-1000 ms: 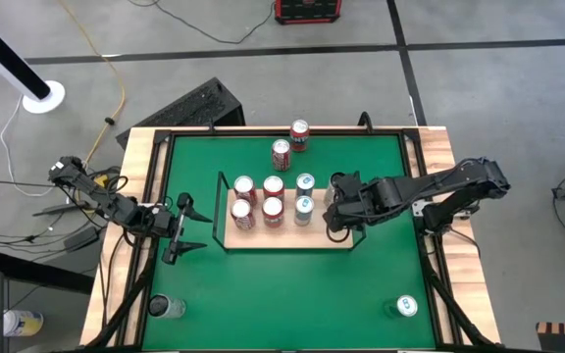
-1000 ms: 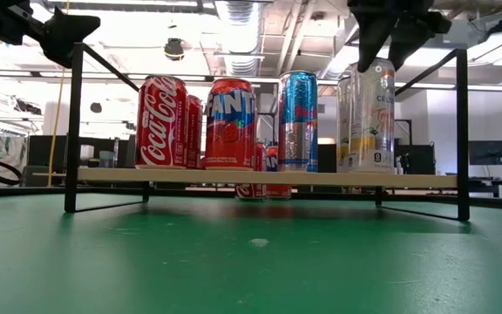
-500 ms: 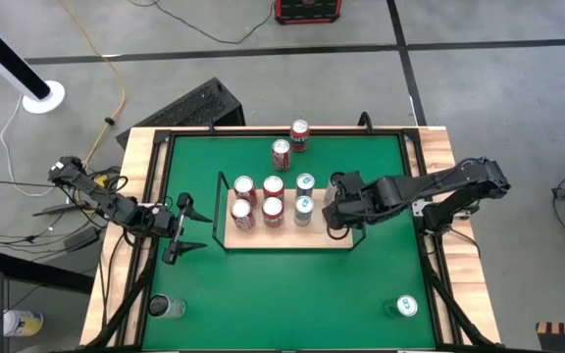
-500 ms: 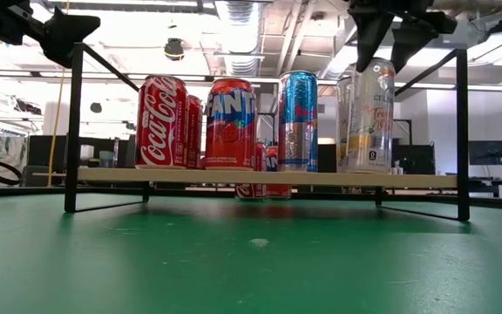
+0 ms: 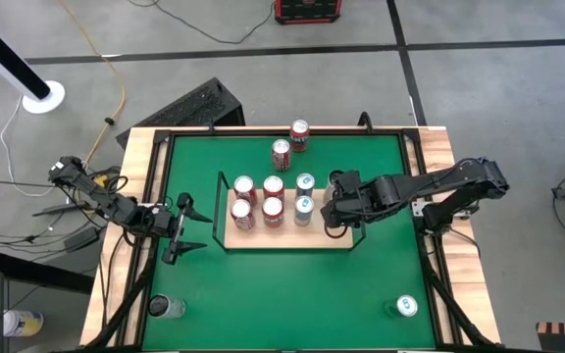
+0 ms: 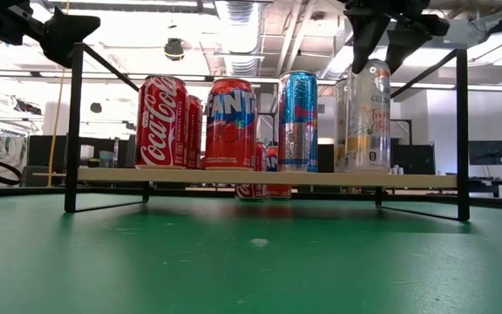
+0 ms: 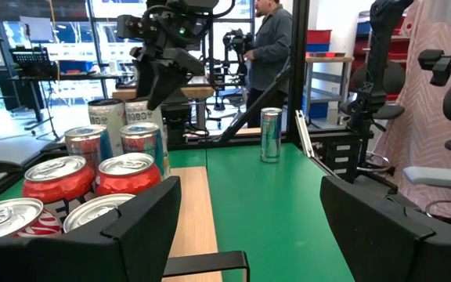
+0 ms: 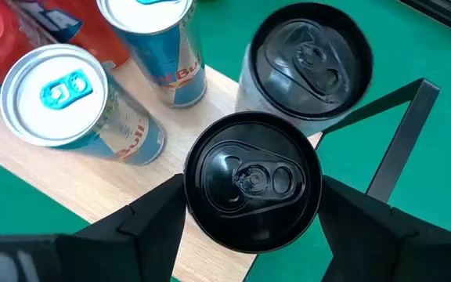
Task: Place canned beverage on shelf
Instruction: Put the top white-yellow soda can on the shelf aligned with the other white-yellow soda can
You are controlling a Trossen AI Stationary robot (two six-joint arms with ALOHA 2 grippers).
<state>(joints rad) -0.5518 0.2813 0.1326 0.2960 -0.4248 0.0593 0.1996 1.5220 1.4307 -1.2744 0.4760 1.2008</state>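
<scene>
over the shelf's (image 5: 284, 238) right end, the right gripper (image 8: 250, 205) stands open around a black-topped can (image 8: 254, 182) resting on the board. a straight lift should avoid tipping it. the left gripper (image 5: 179, 228) waits open beside the shelf.

shelf (image 5: 282, 238) front strip: free | back: cans (image 5: 272, 199) block

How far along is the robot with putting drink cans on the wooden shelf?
Done: red and blue cans stand on the light wooden shelf. In hand: the right gripper, open, straddles a black-topped pale can standing at the shelf's end. Left: four cans on the green table; the left gripper waits open.
</scene>
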